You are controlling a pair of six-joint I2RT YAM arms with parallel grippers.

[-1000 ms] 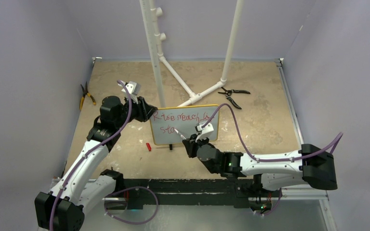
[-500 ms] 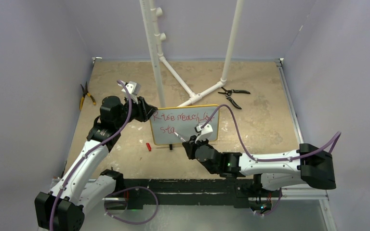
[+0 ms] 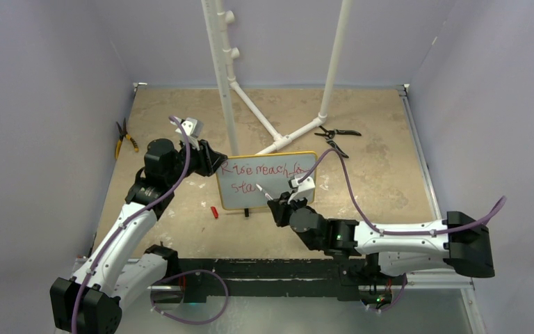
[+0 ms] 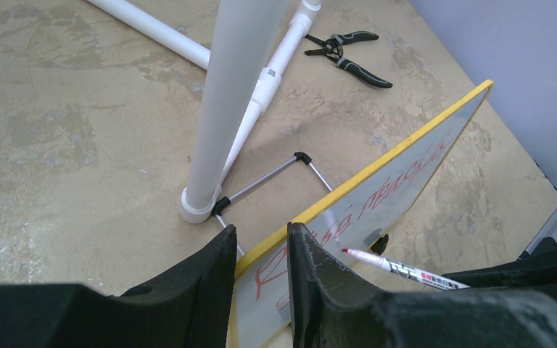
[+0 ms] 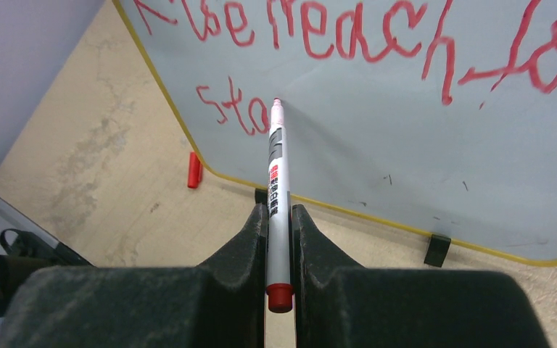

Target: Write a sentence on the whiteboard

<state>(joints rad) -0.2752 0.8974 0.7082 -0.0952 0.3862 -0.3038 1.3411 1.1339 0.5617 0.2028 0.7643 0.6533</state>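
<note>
The whiteboard (image 3: 278,182) stands upright mid-table on small black feet, yellow-framed. My left gripper (image 3: 217,161) is shut on its left edge; in the left wrist view the yellow frame (image 4: 348,194) runs between the two fingers (image 4: 210,275). The sentence (image 3: 261,169) in red script reads "Rise reach for" with "sta" begun below (image 5: 228,109). My right gripper (image 5: 279,212) is shut on a white marker (image 5: 278,181), whose red tip touches the board just right of "sta". From above, that gripper (image 3: 278,207) sits in front of the board's lower middle.
A red marker cap (image 3: 214,211) lies on the table by the board's lower left corner. A white PVC pipe stand (image 3: 226,76) rises right behind the board. Black pliers (image 3: 337,138) lie at back right, yellow-handled pliers (image 3: 124,138) at far left.
My right arm has shifted slightly right, carrying the marker tip a little right along the second line. The left arm and the board have not moved.
</note>
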